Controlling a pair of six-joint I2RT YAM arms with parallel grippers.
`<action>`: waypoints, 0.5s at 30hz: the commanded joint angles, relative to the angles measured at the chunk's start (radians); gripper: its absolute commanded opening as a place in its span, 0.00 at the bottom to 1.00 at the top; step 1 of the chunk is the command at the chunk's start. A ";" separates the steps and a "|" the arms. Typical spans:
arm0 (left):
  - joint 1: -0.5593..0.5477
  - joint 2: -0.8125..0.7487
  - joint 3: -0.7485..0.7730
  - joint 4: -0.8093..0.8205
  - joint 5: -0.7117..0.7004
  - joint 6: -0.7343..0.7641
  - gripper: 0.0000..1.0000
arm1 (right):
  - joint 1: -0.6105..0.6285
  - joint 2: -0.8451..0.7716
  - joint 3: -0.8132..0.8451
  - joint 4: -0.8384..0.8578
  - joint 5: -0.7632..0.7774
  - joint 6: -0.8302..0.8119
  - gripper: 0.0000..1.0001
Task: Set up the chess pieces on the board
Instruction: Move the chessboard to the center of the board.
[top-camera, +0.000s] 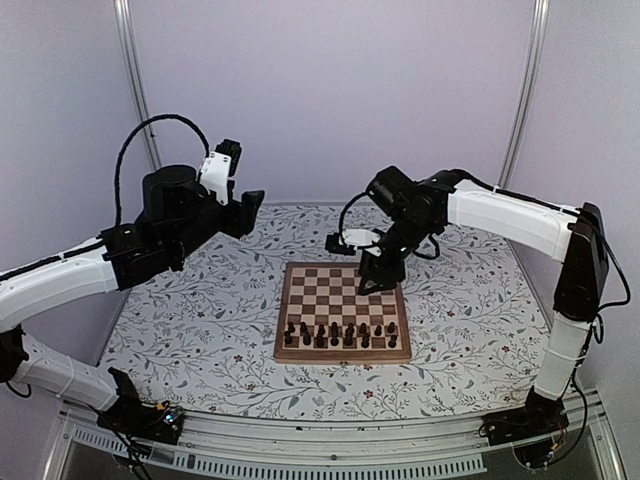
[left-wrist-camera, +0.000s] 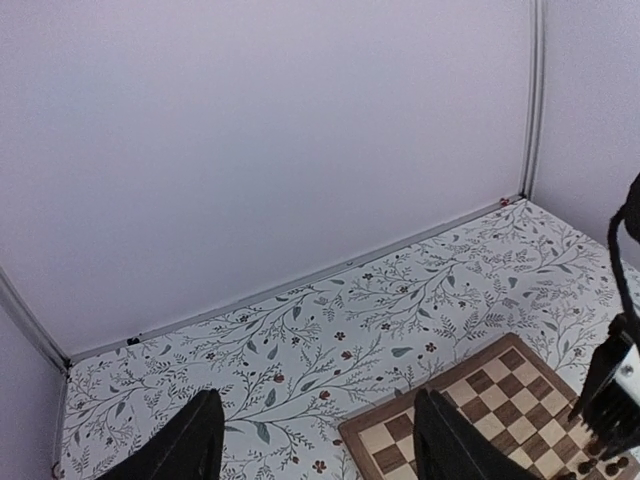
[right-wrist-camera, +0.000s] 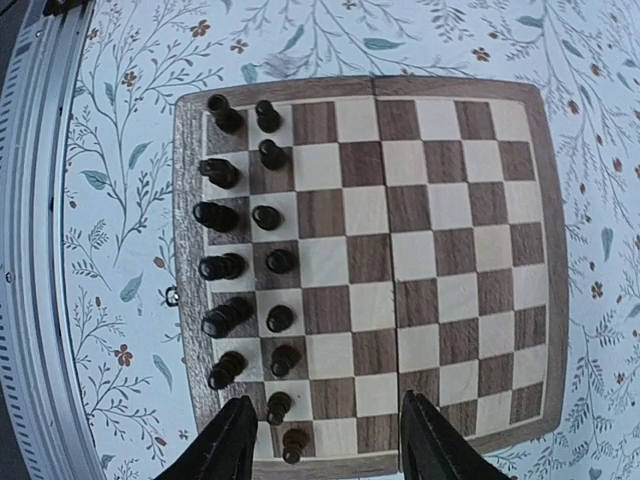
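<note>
On my left, the left gripper (left-wrist-camera: 316, 430) hung well above the floral table (top-camera: 200, 310), off to the left of the board. Its fingers were spread wide with nothing between them. At centre the board (top-camera: 335, 290) lay flat on the table, and the chess pieces (top-camera: 340, 335) stood in two rows along its near edge. Over the board's right side the right gripper (right-wrist-camera: 325, 425) hovered with its jaws parted, gripping nothing. One of the pieces stood on the board beneath the gap.
</note>
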 joint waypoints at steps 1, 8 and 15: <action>0.036 0.038 -0.002 0.006 -0.010 0.005 0.67 | -0.116 -0.134 -0.093 0.074 -0.029 0.025 0.55; 0.103 0.197 0.088 -0.132 0.119 -0.136 0.68 | -0.335 -0.292 -0.367 0.279 -0.087 0.105 0.60; 0.259 0.416 0.191 -0.255 0.372 -0.315 0.51 | -0.446 -0.355 -0.564 0.419 -0.093 0.145 0.60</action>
